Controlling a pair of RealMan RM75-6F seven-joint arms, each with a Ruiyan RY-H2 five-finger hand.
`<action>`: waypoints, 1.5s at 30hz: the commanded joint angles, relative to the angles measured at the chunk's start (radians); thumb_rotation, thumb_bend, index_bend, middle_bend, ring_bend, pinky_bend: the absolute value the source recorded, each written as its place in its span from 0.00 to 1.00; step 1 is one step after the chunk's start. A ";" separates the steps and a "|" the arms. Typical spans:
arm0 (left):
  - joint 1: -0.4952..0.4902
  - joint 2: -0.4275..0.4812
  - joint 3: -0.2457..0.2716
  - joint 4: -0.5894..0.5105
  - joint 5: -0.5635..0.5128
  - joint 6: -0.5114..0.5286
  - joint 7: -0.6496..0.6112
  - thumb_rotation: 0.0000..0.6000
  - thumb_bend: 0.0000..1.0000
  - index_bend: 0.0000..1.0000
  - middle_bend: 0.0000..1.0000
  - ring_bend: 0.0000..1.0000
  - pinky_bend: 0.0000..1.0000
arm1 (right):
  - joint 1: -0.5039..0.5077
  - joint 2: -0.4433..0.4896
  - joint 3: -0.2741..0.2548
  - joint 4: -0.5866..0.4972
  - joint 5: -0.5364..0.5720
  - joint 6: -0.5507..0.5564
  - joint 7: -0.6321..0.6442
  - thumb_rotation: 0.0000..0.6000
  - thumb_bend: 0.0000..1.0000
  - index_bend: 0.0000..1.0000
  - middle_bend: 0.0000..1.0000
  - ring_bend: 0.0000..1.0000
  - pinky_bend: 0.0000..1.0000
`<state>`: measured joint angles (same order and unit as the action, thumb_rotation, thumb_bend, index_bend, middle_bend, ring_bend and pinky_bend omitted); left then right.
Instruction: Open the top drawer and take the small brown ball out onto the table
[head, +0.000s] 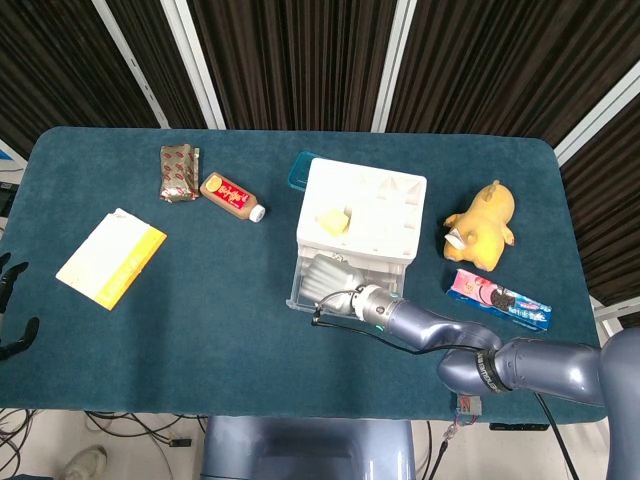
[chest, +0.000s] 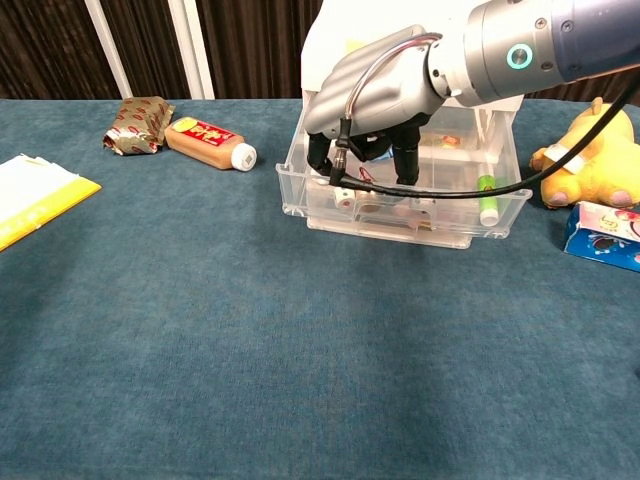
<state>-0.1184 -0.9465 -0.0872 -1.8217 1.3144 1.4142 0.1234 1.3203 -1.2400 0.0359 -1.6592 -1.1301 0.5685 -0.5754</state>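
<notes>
From the head camera, your right hand (head: 330, 277) covers the pulled-out top drawer (head: 300, 290) of the white drawer unit (head: 375, 205); the small brown ball is hidden. From the chest camera, your right hand (chest: 375, 100) dips fingers-down into the clear drawer (chest: 400, 222) beside a green tube (chest: 487, 200) lying front-to-back; grip unclear, labels unreadable.

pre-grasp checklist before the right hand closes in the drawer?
1. Top drawer pulled open: ok.
2. Right hand above the drawer, fingers reaching down into it: ok.
3. Small brown ball located: cannot tell, the hand hides much of the drawer's contents.
4. Right hand holding anything: cannot tell, the fingertips are hidden among the clutter.
5. Bare table in front of the drawer for set-down: ok.
6. Left hand far from the work, at the table's left edge: ok.
</notes>
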 joint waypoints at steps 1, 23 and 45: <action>0.000 0.000 0.000 -0.001 0.001 0.000 0.000 1.00 0.38 0.10 0.00 0.00 0.00 | 0.001 0.000 -0.001 0.000 0.003 0.002 -0.003 1.00 0.31 0.55 1.00 1.00 1.00; 0.000 0.001 0.000 -0.001 -0.002 0.000 0.000 1.00 0.38 0.10 0.00 0.00 0.00 | 0.007 -0.003 -0.006 0.000 0.018 0.012 -0.010 1.00 0.34 0.60 1.00 1.00 1.00; 0.002 0.004 -0.003 -0.001 -0.008 0.002 -0.003 1.00 0.38 0.10 0.00 0.00 0.00 | -0.006 0.086 0.025 -0.074 0.003 0.044 0.029 1.00 0.34 0.60 1.00 1.00 1.00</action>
<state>-0.1169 -0.9428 -0.0901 -1.8233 1.3065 1.4162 0.1206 1.3176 -1.1656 0.0554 -1.7219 -1.1241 0.6065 -0.5528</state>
